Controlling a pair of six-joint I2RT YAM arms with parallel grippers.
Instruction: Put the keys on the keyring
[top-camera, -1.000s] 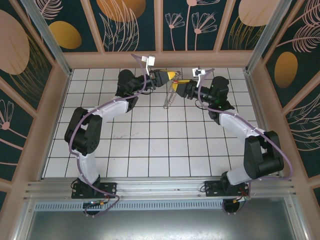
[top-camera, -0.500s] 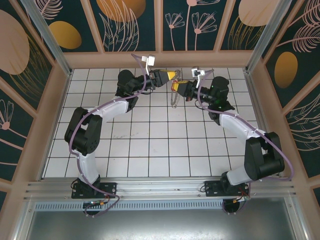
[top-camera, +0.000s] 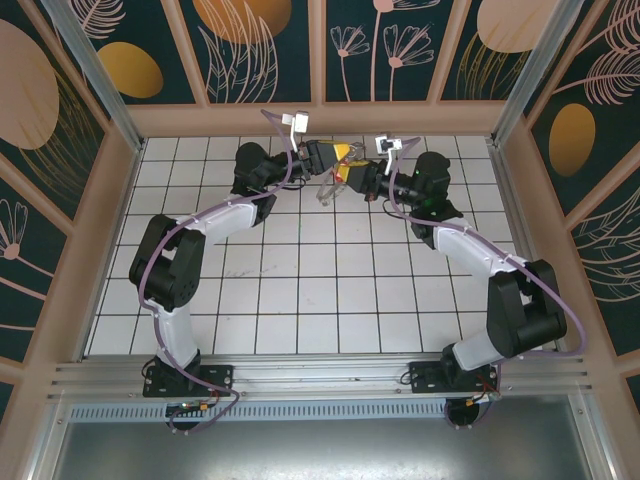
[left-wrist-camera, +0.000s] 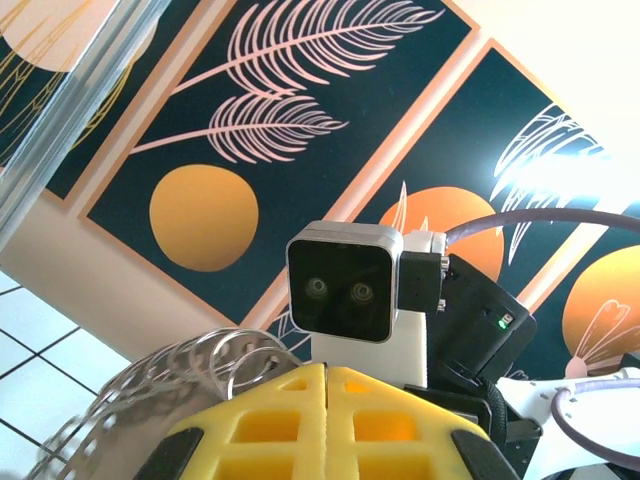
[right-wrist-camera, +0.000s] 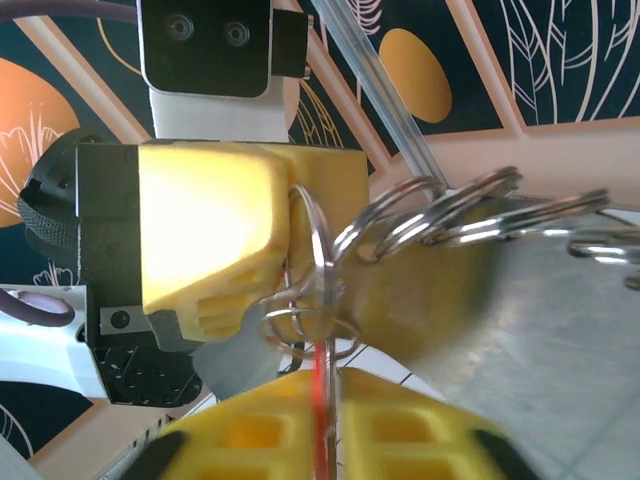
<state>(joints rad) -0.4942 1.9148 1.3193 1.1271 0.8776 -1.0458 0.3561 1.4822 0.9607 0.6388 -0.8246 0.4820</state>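
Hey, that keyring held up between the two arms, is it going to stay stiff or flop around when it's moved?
Probably floppy: the keyring looks like many loosely linked rings, sagging below the left gripper in the top view. Likely slippery, being thin shiny metal. It may swing and tangle, since the rings overlap and cross each other.

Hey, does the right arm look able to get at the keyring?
Probably yes. The left gripper holds the keyring off the table, and the right gripper, pinching the keys, sits right against its loops with nothing between them.
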